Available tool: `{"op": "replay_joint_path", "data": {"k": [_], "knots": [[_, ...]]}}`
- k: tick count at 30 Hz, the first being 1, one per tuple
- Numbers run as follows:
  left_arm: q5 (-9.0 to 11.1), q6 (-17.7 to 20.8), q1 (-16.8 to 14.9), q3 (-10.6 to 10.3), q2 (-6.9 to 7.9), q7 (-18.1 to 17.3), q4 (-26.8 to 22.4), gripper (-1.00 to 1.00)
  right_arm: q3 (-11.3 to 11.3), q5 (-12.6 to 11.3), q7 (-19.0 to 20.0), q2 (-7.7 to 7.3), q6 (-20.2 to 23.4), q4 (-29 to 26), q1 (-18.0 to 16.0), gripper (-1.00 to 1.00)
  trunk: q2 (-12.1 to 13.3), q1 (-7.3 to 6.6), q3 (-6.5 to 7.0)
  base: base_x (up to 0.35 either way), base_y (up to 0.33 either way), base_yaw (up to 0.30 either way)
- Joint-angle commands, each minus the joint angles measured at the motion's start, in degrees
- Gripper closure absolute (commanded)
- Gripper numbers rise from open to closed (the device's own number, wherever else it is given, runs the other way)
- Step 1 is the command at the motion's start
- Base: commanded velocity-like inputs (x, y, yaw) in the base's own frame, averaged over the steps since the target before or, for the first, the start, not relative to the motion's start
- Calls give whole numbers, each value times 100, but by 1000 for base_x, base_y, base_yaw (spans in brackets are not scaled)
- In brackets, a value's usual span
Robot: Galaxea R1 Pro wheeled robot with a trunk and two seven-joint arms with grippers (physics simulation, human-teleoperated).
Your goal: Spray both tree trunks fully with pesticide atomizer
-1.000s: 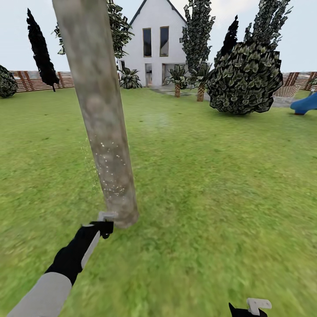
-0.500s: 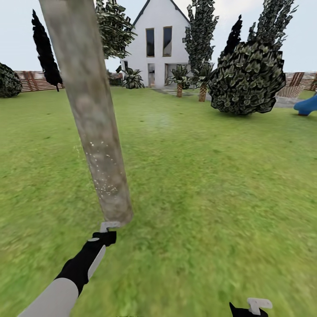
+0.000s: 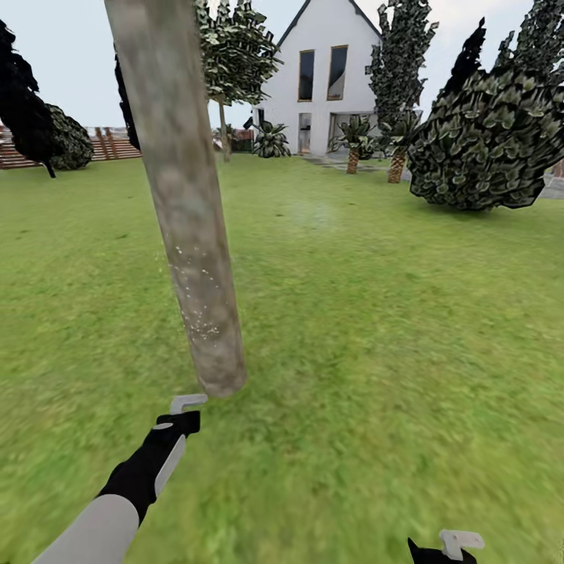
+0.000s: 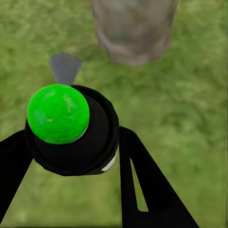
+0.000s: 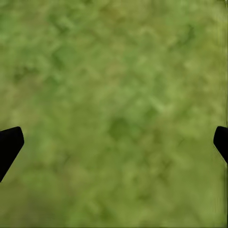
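White gabled two-storey house (image 3: 325,74) with tall dark windows is standing at the far end of the grass. Big round dark-leaved bush (image 3: 489,141) is sitting right of it, well in front. Two short palms with brown ringed stems (image 3: 353,145) are flanking a pale path near the door; a low spiky-leaved plant (image 3: 272,141) is growing by the house's left corner. Narrow black cypress-shaped shrub (image 3: 23,102) and a rounded dark bush (image 3: 72,141) are standing at far left. Pale overcast sky (image 3: 70,47) is showing above
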Motion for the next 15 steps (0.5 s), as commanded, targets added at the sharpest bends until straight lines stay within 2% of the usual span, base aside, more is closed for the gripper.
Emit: {"op": "replay_joint_path", "data": {"k": [1, 10, 15], "knots": [[-2, 0, 0, 0, 0, 0, 0, 100, 0, 0, 3, 0, 0, 0, 0, -100, 0, 0, 0, 0, -271, 49], [-1, 3, 0, 0, -7, 0, 0, 100, 1, 0, 1, 0, -1, 0, 0, -100, 0, 0, 0, 0, -271, 6], [-3, 2, 0, 0, -9, 0, 0, 100, 1, 0, 4, 0, 0, 0, 0, -100, 0, 0, 0, 0, -271, 215]]}}
